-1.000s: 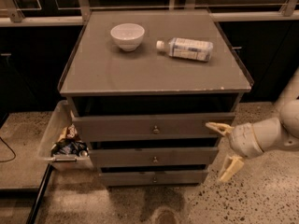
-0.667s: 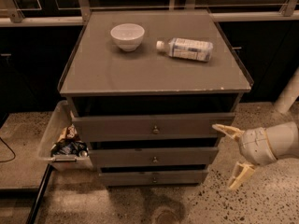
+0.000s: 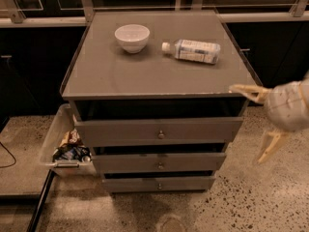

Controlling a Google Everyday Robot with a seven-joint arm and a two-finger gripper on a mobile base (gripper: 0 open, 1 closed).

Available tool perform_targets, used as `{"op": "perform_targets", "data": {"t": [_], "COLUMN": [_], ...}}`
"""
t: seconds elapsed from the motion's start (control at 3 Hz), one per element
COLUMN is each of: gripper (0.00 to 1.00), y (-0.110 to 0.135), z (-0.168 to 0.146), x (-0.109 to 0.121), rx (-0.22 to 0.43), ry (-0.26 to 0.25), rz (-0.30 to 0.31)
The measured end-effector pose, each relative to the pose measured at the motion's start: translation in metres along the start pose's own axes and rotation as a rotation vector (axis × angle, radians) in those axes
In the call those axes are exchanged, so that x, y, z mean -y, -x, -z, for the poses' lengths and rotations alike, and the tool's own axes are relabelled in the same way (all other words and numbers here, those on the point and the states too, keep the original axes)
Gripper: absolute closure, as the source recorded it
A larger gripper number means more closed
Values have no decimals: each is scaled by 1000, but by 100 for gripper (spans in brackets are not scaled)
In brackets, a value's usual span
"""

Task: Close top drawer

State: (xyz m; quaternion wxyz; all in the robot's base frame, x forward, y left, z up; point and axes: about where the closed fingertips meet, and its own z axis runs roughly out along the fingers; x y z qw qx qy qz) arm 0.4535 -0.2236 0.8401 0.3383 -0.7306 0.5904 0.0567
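At the right edge of the view, the gripper (image 3: 246, 124) hangs beside the cabinet (image 3: 145, 79), its two pale fingers (image 3: 251, 93) spread wide and holding nothing. The upper finger points at the cabinet's right front corner; whether it touches cannot be told. The lower finger hangs down over the speckled floor (image 3: 241, 202). A moment ago the gripper was lower and nearer the drawer fronts; it has since risen. The top drawer (image 3: 193, 128) has not moved: it is pulled out, its front with the small knob (image 3: 161, 135) standing ahead of the two narrower drawers (image 3: 193, 161) beneath it. On the cabinet sit a white bowl (image 3: 132, 36) and a bottle (image 3: 193, 50) lying on its side. A clear bin (image 3: 55, 134) stands at the left.
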Motion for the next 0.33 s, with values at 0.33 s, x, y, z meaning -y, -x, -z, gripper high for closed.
{"op": "perform_targets", "data": {"t": [0.33], "gripper": [0], "y": [30], "z": [47], "x": [48], "rx": [-36], "ry": [-52], "rz": [73]}}
